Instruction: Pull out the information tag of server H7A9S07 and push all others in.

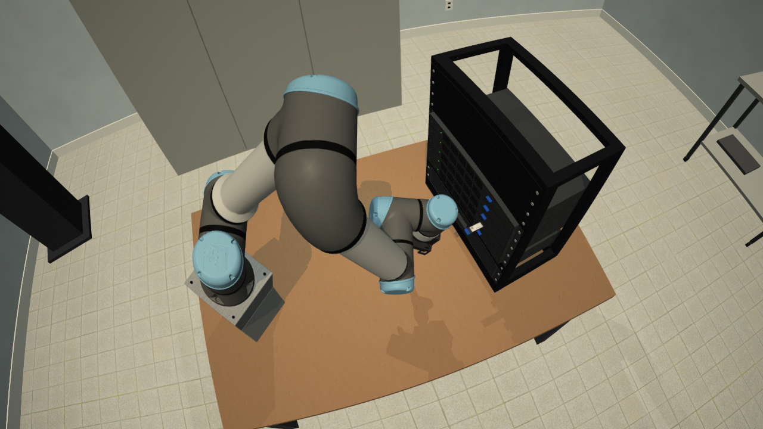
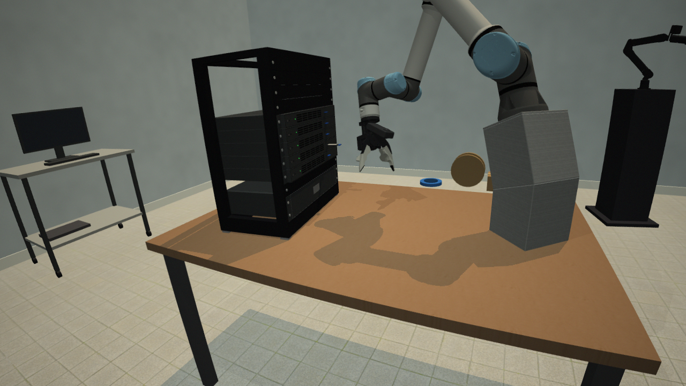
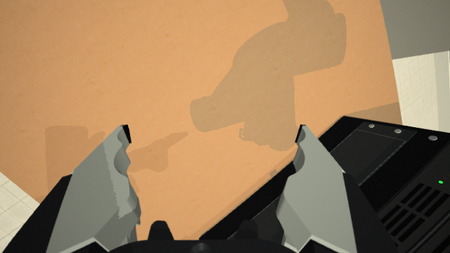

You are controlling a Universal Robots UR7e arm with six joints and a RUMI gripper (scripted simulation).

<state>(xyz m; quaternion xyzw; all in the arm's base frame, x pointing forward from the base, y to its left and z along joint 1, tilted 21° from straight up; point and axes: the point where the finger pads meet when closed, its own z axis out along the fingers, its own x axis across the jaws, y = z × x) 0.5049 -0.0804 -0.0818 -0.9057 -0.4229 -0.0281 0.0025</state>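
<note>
The black rack (image 1: 534, 179) (image 2: 269, 119) (image 3: 342, 131) stands upright on the table. One information tag (image 1: 475, 227) (image 2: 333, 144) sticks out of the fourth server from the top, white with a blue end; its print is too small to read. The other servers show blue tabs (image 1: 488, 199) (image 2: 326, 123) close to their fronts. How far the tag is out relative to its stop cannot be told. My gripper (image 2: 377, 169) (image 3: 214, 126) is open and empty, pointing down in front of the rack's face, clear of the tag. Its fingers are hidden under the wrist in the top view. The wrist view shows no tag.
The brown table (image 1: 330, 330) (image 2: 407, 307) (image 3: 140, 53) carries the rack and my grey base block (image 1: 256, 314) (image 2: 532, 177). A grey cabinet (image 1: 239, 64) stands behind the table. A side table with a monitor (image 2: 51, 129) stands beyond the rack.
</note>
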